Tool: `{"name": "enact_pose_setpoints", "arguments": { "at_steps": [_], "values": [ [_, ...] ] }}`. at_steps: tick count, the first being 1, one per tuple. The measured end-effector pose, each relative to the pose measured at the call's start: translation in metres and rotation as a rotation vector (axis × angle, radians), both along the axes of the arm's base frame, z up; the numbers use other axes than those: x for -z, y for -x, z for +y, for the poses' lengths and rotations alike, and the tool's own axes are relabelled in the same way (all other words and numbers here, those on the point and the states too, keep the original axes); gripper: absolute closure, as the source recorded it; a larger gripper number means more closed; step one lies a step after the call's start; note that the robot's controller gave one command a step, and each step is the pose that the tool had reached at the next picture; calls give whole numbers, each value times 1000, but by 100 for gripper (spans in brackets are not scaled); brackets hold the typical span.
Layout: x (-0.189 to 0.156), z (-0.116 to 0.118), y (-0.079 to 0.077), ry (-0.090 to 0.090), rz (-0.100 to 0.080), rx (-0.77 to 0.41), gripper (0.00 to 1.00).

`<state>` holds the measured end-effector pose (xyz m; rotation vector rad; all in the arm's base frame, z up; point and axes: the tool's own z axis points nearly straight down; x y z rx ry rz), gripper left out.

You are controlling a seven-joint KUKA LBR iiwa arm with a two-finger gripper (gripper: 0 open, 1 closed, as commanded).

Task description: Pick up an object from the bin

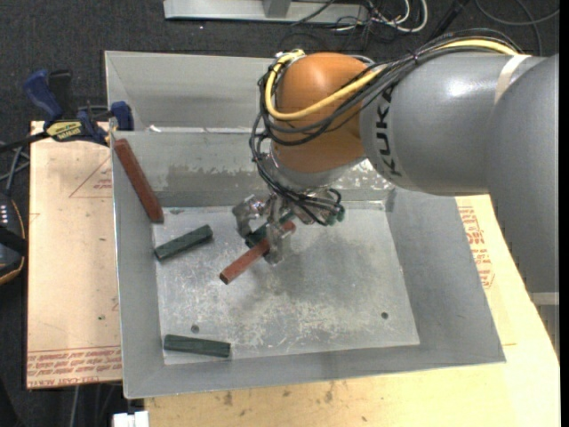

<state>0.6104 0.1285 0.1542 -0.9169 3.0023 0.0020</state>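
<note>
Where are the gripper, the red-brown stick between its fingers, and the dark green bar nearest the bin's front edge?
gripper (268,240): camera view, midway between its fingertips.
red-brown stick (238,269): camera view, its free lower-left part.
dark green bar (196,347): camera view, its middle.

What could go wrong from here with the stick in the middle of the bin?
1. The end effector grips the red-brown stick near its upper end, so the long free part could swing down or slip out on lifting.
2. The stick's low end points toward the dark green bar; a sideways move might knock it.
</note>
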Motion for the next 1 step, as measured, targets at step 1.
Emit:
{"name": "enact_pose_setpoints", "arguments": {
  "at_steps": [1],
  "values": [
    [-74, 6, -5, 0, -1, 13, 100]
  ]
}}
